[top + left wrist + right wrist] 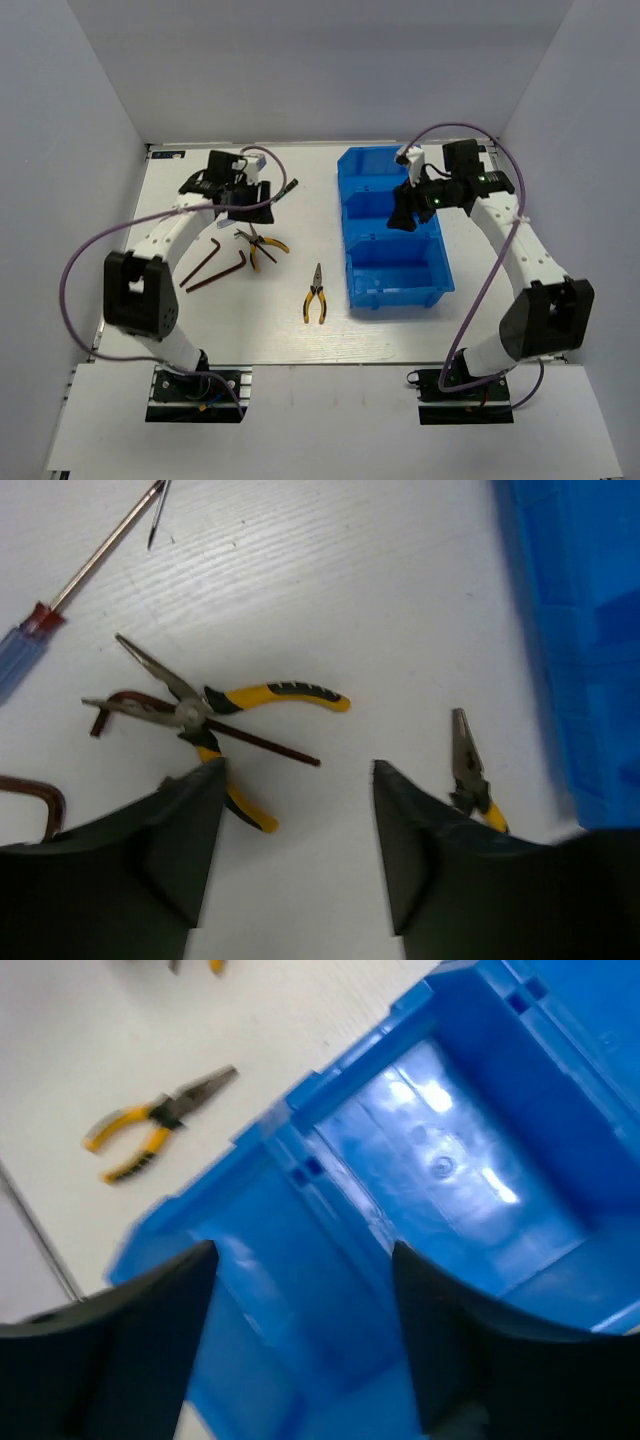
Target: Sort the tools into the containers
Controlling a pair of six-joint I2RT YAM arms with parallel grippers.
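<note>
Closed pliers [315, 293] lie nearest the desk's near edge, about mid-width. Farther in and to the left are three hex keys [212, 265], with open pliers [190, 715] lying across one of them. The left gripper [298, 780] hangs above these, fingers apart and empty. The blue bin [352, 250] sits right of centre. The right gripper [300, 1260] hangs over it, fingers apart and holding nothing. The screwdriver [40, 622] lies toward the far edge, left of centre.

Below, blue bin [300, 1140] fills centre through 3 o'clock, divider wall between two compartments. right gripper [302, 1260] over it, dark fingers [120, 1340] at 7 and 5 o'clock, jaws apart. pliers [160, 1120] at 10 o'clock on white table [70, 1030], yellow handles, nose toward bin.
</note>
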